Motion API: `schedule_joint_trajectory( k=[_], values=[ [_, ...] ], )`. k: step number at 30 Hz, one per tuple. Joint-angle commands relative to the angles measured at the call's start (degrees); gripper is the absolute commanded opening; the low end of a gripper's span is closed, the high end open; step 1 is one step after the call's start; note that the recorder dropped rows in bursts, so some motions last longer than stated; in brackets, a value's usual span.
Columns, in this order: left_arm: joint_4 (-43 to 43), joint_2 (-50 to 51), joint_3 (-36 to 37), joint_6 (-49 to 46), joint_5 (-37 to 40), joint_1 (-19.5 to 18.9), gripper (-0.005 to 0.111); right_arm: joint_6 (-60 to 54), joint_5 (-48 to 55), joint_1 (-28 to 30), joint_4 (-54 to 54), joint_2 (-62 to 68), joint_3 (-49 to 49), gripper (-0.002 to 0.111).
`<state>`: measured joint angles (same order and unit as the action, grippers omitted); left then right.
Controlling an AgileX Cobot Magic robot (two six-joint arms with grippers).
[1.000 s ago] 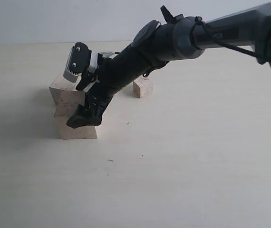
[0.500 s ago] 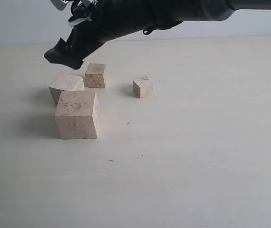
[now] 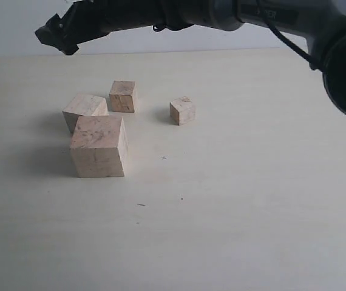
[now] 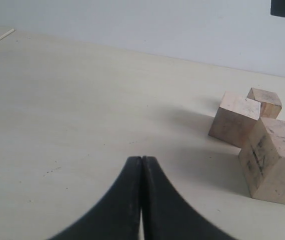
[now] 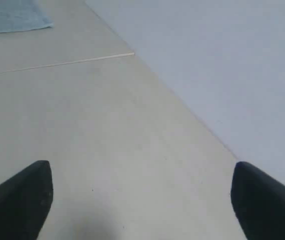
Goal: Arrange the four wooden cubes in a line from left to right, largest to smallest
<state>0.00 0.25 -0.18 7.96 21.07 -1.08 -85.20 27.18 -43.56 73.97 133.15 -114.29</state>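
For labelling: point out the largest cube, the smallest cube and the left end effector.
largest cube (image 3: 98, 159), exterior view, front face.
smallest cube (image 3: 183, 113), exterior view, front face.
left end effector (image 4: 141, 163), left wrist view, where shut tips meet.

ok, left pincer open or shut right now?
Shut. The left wrist view shows the left pincer with both halves pressed together at the tip, no gap, nothing held between them.

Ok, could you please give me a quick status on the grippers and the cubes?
Right gripper open, empty, raised. Left gripper shut, empty. Four wooden cubes clustered, not lined up. Nothing in the way.
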Motion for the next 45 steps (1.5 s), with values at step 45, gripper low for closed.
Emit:
schedule_joint_trajectory(
  k=[45],
  values=[
    [-0.7,-0.2,0.2,-0.3,-0.5,-0.2,0.0,10.8,-1.2,-1.3,-15.3,12.6,-3.7,0.081]
  ],
)
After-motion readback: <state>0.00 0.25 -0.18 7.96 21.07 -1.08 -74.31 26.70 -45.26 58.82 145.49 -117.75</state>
